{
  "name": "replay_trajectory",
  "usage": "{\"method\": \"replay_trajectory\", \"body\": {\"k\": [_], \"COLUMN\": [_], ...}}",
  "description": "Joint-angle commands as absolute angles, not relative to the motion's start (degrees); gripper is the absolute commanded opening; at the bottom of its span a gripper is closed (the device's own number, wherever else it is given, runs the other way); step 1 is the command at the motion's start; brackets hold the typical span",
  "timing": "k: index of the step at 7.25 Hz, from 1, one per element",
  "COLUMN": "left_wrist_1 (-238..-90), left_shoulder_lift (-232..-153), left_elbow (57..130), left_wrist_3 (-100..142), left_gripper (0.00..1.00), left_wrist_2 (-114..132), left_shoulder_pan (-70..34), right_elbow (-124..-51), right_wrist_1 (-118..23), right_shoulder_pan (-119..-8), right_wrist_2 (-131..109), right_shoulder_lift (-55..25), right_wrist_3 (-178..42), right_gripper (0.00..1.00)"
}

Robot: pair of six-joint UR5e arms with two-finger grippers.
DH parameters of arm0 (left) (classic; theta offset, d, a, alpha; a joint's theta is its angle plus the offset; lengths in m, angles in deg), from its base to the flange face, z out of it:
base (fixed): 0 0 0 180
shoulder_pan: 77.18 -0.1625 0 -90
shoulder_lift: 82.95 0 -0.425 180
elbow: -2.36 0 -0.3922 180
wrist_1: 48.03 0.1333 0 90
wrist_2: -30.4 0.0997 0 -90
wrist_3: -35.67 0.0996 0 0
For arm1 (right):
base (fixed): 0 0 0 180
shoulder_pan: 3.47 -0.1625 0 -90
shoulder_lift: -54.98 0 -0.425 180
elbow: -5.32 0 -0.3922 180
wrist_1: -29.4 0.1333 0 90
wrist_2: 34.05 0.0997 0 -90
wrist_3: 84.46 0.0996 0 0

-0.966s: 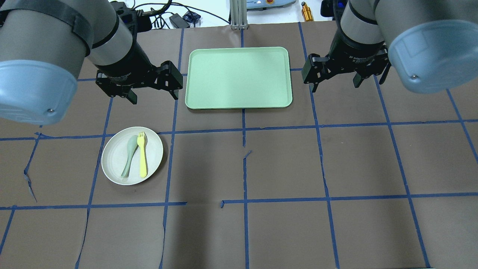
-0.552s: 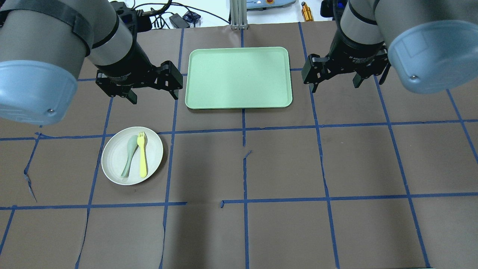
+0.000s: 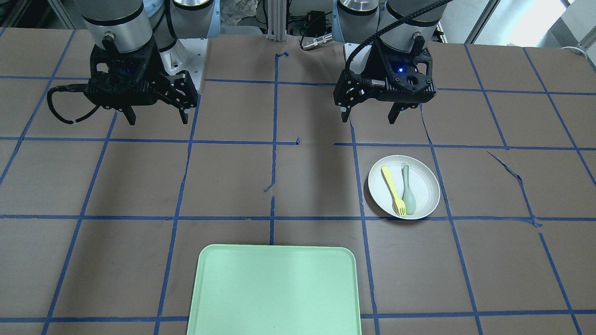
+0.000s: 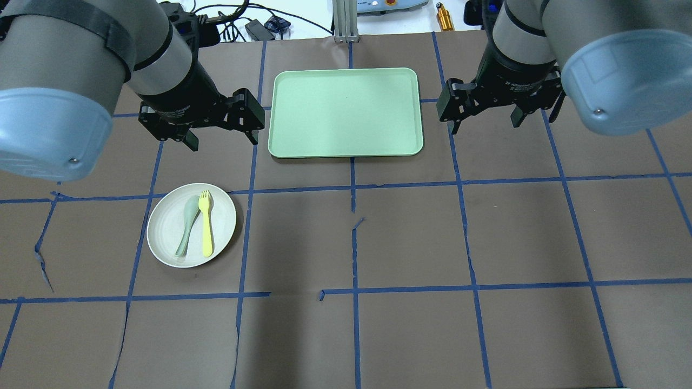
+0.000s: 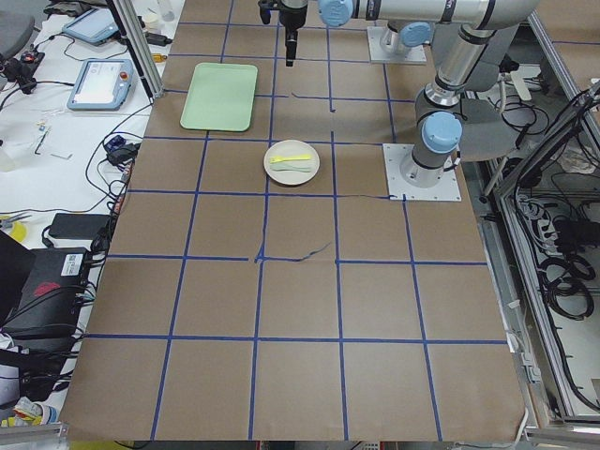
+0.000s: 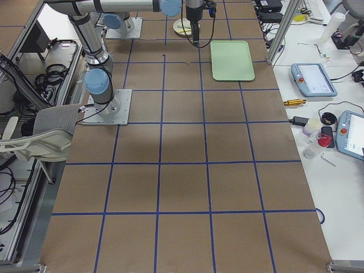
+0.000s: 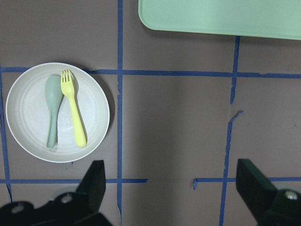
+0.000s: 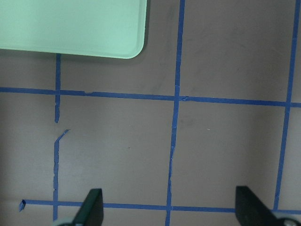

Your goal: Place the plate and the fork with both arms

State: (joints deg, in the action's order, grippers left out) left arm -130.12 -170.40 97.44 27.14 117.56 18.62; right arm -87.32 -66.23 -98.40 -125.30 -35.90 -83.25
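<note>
Left of centre in the overhead view, the round white plate (image 4: 162, 240) carries the slim pale-yellow plastic fork (image 4: 206, 229) beside a grey-green spoon (image 4: 185, 229). The black left gripper (image 4: 223, 141) and right gripper (image 4: 485, 126) hover, jaws released.

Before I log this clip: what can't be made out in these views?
- Front-facing view: the tray runs off the bottom edge.
- Exterior right view: the plate is partly hidden behind the right gripper.
- Exterior left view: the spoon is too small to separate from the plate.

Plate (image 5: 306, 172) on table (image 5: 281, 281) — fork (image 5: 287, 160) on it, tray (image 5: 219, 96) beyond.
</note>
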Motion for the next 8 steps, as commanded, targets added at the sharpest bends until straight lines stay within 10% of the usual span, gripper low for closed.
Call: {"method": "replay_trajectory", "body": {"k": [1,5,8], "left_wrist_1": [-130.12,-126.02,-100.59], "left_shoulder_lift": [-170.4,-171.28,-172.5], "left_elbow": [97.46,105.15,125.86], "left_wrist_3": [27.14,37.81,53.87], "left_gripper": [1.0,1.0,1.0], "left_wrist_2": [117.58,117.41,116.71], "left_shoulder_pan": [18.62,8.83,-5.76], "right_elbow": [-87.32,-87.32,-87.67], "right_wrist_1": [-66.23,-66.23,-66.14], "right_shoulder_pan": [-98.39,-98.39,-98.48], "right_wrist_2": [-125.28,-125.37,-125.28], "right_shoulder_lift": [-35.9,-35.9,-35.9], "right_wrist_3": [-83.23,-83.32,-83.32], "right_gripper": [1.0,1.0,1.0]}}
